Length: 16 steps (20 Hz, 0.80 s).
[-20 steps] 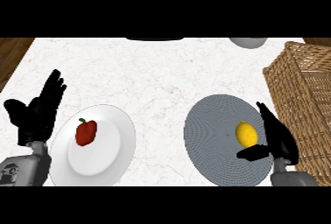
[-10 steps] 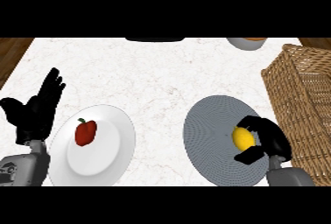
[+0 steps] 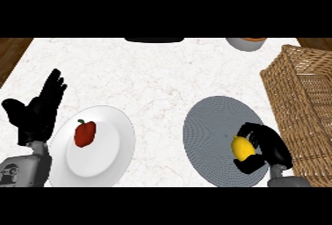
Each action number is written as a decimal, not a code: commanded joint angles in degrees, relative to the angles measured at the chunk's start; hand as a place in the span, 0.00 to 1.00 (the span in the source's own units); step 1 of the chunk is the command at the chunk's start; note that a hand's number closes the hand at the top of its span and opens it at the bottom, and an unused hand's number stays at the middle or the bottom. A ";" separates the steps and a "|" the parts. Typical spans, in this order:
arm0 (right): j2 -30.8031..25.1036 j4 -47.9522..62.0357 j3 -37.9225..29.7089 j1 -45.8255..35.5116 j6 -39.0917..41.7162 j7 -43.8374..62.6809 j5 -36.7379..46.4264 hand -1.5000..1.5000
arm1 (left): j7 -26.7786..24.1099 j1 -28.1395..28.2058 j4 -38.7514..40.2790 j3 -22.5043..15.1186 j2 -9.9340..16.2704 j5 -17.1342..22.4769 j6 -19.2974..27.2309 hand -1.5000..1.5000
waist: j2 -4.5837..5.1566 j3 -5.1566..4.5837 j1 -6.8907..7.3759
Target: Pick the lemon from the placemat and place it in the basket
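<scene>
Lemon: the lemon (image 3: 243, 147) lies on the grey round placemat (image 3: 211, 127), toward that mat's 4 o'clock edge. Judging by its place, it has not left the mat; I cannot tell whether it is lifted clear of the surface.

Right hand: the right hand (image 3: 267, 147) comes in from the view's lower right, with fingers curled over the fruit's top and right side and the thumb hooked beneath it at about 6 o'clock. The hand is clamped round the fruit, which reads as the grasp that comes ahead of a lift.

Placemat: it sits at the counter's 4 o'clock region, just beside the basket, so the carry looks short.

Basket: the wicker basket (image 3: 304, 105) stands at 3 o'clock from the mat, its near wall rising close by the mat's right rim. The hand would probably have to rise over that wall before letting go, since the rim stands high beside the fruit.

Left hand: the left hand (image 3: 35, 112) shows at 9 o'clock, fingers straight and apart, pointing up. It is resting and holds nothing.

Plate: a white plate (image 3: 107, 149) at 7 o'clock carries a red pepper (image 3: 85, 133), well apart from the lemon and no part of this job.

Far edge: a bowl (image 3: 246, 42) is partly cut off at 1 o'clock, and a dark object (image 3: 154, 40) at 12 o'clock is too cropped to identify.
</scene>
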 commanded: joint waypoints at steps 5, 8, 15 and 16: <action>-6.41 -3.28 17.53 19.22 6.03 -29.47 -0.16 1.00 | -0.46 0.47 0.38 1.77 1.33 0.37 -0.02 0.50 | 0.46 1.67 -1.27; -8.82 -6.53 17.49 26.11 3.20 -39.81 -4.26 1.00 | -0.92 2.51 0.30 1.27 0.59 0.09 0.08 0.50 | 0.40 1.66 -2.16; -14.68 -16.59 13.96 42.12 2.81 -62.81 -19.09 1.00 | -0.15 1.59 0.03 2.78 1.61 1.12 -0.16 0.50 | 0.57 1.47 -3.13; -16.43 -20.96 12.35 44.91 3.86 -64.36 -21.82 1.00 | -1.44 3.78 -0.81 0.49 -0.66 -0.77 1.14 0.50 | 0.53 1.39 -2.95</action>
